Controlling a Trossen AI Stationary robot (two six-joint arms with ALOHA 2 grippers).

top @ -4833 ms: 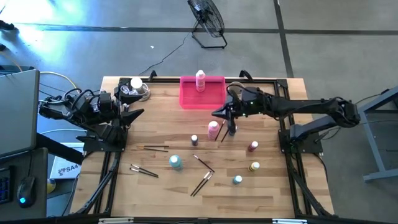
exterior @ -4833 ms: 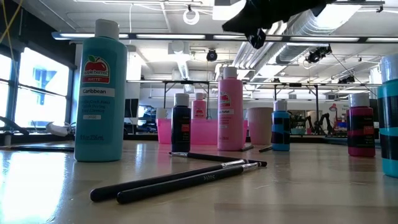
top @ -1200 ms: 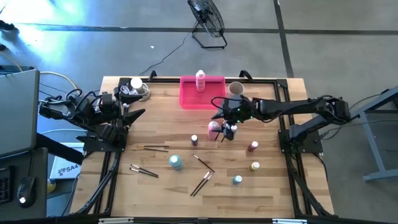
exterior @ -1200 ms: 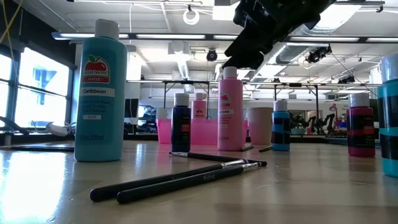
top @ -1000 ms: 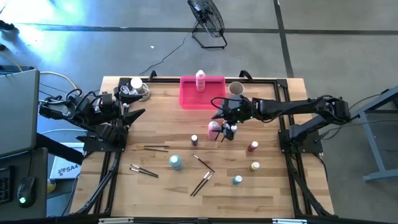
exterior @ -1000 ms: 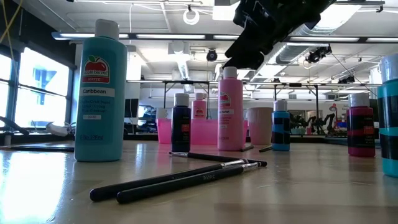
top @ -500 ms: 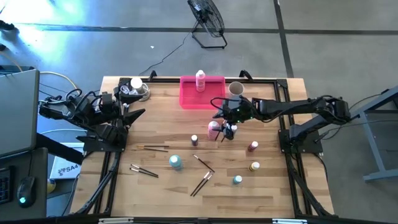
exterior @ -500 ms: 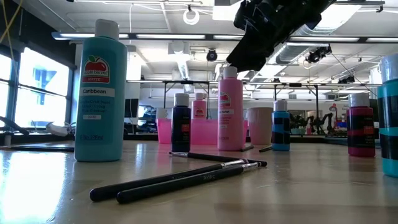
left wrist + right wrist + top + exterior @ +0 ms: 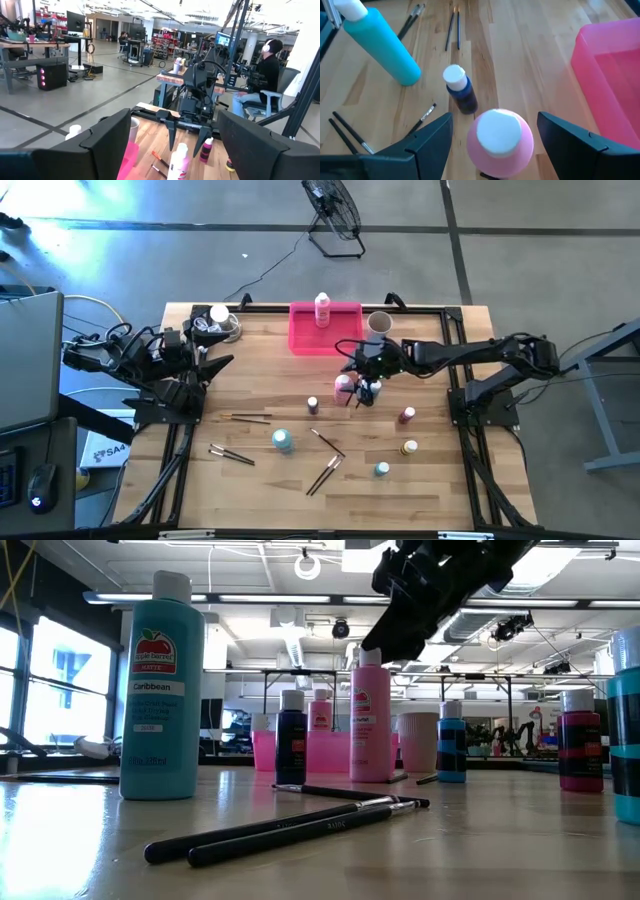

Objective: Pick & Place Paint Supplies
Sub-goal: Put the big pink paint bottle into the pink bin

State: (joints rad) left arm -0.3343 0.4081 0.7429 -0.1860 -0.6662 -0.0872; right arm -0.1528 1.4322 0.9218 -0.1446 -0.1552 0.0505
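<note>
A tall pink bottle (image 9: 343, 387) with a white cap (image 9: 499, 132) stands upright mid-table. My right gripper (image 9: 352, 372) hovers open just above it. Its fingers stand on either side of the cap with a gap on each side, touching nothing; the low view shows the gripper (image 9: 378, 638) at cap height. A tall teal bottle (image 9: 283, 441) and a tiny blue bottle (image 9: 313, 406) stand nearby. Thin brushes (image 9: 325, 473) lie on the wood. My left gripper (image 9: 222, 363) waits open at the table's left edge.
The pink tray (image 9: 326, 340) sits at the far edge with another pink bottle (image 9: 322, 308) at its far side. A beige cup (image 9: 379, 324) stands to its right. Tiny dark red (image 9: 407, 416), yellow (image 9: 409, 448) and teal (image 9: 381, 470) bottles stand at the right.
</note>
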